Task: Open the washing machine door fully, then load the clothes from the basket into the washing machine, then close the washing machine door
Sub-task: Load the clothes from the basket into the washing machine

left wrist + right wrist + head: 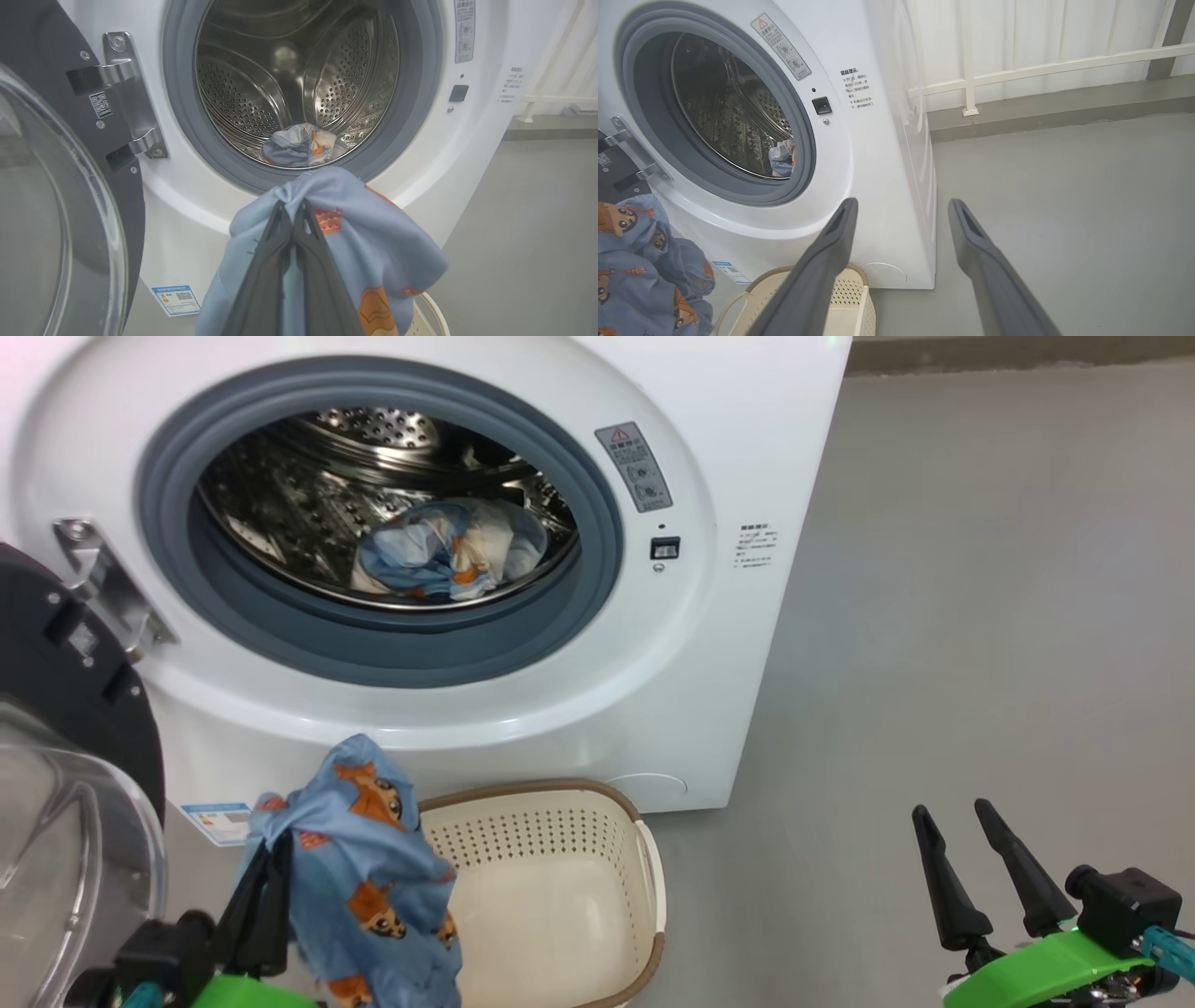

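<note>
Head view, 8 o'clock: washing machine door (pixel 56 709) swung wide open. 7 o'clock: left gripper (pixel 271 859), fingers clenched on a gathered fold of a bear-print garment (pixel 364 868). It hangs free, above and just left of the basket (pixel 532 845), with cloth draping down past the fingers (the left wrist view puts the pinch near the top of the bundle, drum mouth ahead at 12 o'clock). 6 o'clock: basket on the floor (pixel 980 616), just in front of the washing machine (pixel 747 429), bare bottom showing where visible. 11 o'clock: drum (pixel 308 495) open, second garment (pixel 448 551) lying low inside it behind the grey rubber ring (pixel 373 653). 4 o'clock: right gripper (pixel 954 814), fingers spread and grasping nothing, well apart from the basket. Handling, judged: the fabric is light, limp and not fragile. It has no stiffness, so it trails below the grip and could snag or drag on the ring's lip. The pinch on a gathered fold looks adequate, though a hold nearer the bundle's middle would shorten the hanging tail. Carry it well past the ring before letting go, or a loose end may hang out and foul the door on closing.
</note>
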